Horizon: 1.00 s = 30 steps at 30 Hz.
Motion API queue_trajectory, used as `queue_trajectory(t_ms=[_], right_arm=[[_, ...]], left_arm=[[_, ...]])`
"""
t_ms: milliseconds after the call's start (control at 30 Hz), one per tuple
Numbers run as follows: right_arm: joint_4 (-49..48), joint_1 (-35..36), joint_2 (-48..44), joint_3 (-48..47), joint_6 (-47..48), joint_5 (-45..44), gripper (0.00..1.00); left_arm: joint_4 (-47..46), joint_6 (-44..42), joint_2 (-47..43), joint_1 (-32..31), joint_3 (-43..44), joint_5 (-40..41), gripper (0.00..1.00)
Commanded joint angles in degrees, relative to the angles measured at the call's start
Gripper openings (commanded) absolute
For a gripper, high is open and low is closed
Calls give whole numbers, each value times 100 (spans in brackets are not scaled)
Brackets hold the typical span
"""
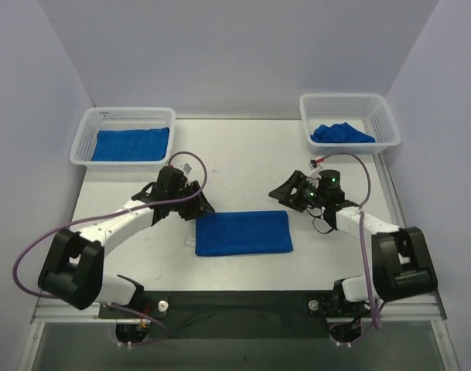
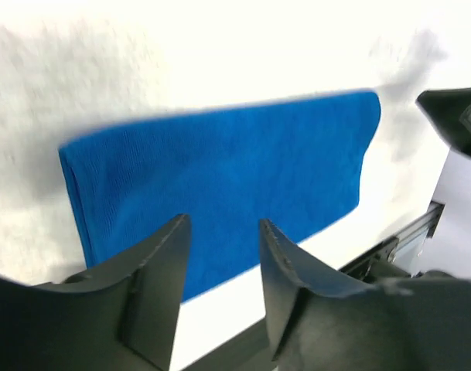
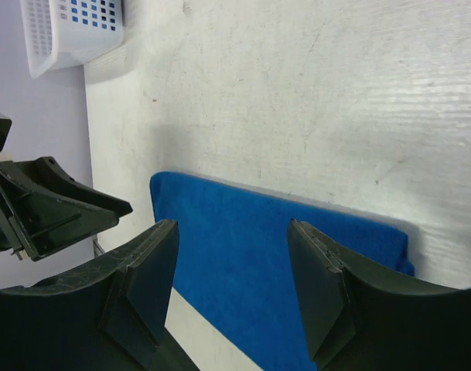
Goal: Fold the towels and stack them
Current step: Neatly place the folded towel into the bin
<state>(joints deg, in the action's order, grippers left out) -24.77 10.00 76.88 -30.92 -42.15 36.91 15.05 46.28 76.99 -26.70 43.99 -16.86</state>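
A white mesh left basket (image 1: pixel 82 147) sits in the upper left of the top view. It holds a flat towel (image 1: pixel 131 144), royal blue and neatly folded. Below and right of it, the left gripper (image 1: pixel 201 205) is near the upper left corner of the centre towel (image 1: pixel 244 233). This towel is a folded blue rectangle lying flat on the white table (image 1: pixel 243 154) in the lower middle of the frame.

In the left wrist view the left gripper's black fingers (image 2: pixel 162 263) stand moderately apart with nothing between them, and the centre towel (image 2: pixel 220 162) spreads beyond them.

Right of the centre towel, the right gripper (image 1: pixel 283 193) is near its upper right corner. In the right wrist view its fingers (image 3: pixel 150 270) are set wide and hold nothing, with the blue cloth (image 3: pixel 250 255) beneath them.

In the upper right of the top view, the white mesh right basket (image 1: pixel 386 124) contains a crumpled towel (image 1: pixel 341 134), bunched and unfolded.
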Motion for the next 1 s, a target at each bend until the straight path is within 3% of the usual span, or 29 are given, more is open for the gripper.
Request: queue_trajectory(t_ms=[0, 133, 233, 533, 633, 667, 767, 967], right_arm=[[-1010, 186, 641, -108, -460, 98, 58], [-2090, 187, 1407, 225, -803, 45, 57], [-2373, 143, 1847, 419, -804, -113, 56], [-2139, -16, 2112, 710, -523, -860, 56], [-1630, -16, 1823, 535, -312, -1124, 56], [-1410, -16, 1717, 430, -59, -1194, 56], [-75, 265, 1129, -202, 879, -1640, 57], [2106, 1406, 539, -1651, 2043, -2397, 61]], left_arm=[[-519, -260, 491, 278, 216, -168, 49], [-740, -427, 1062, 498, 198, -256, 42], [-670, -532, 1467, 586, 146, -230, 34], [-758, -515, 1582, 824, -242, -221, 27], [-539, -576, 1381, 877, -163, -177, 39], [-460, -672, 1215, 877, -58, -142, 51], [-47, -909, 811, 868, 258, 77, 71], [1016, -1507, -59, 903, 874, 965, 93]])
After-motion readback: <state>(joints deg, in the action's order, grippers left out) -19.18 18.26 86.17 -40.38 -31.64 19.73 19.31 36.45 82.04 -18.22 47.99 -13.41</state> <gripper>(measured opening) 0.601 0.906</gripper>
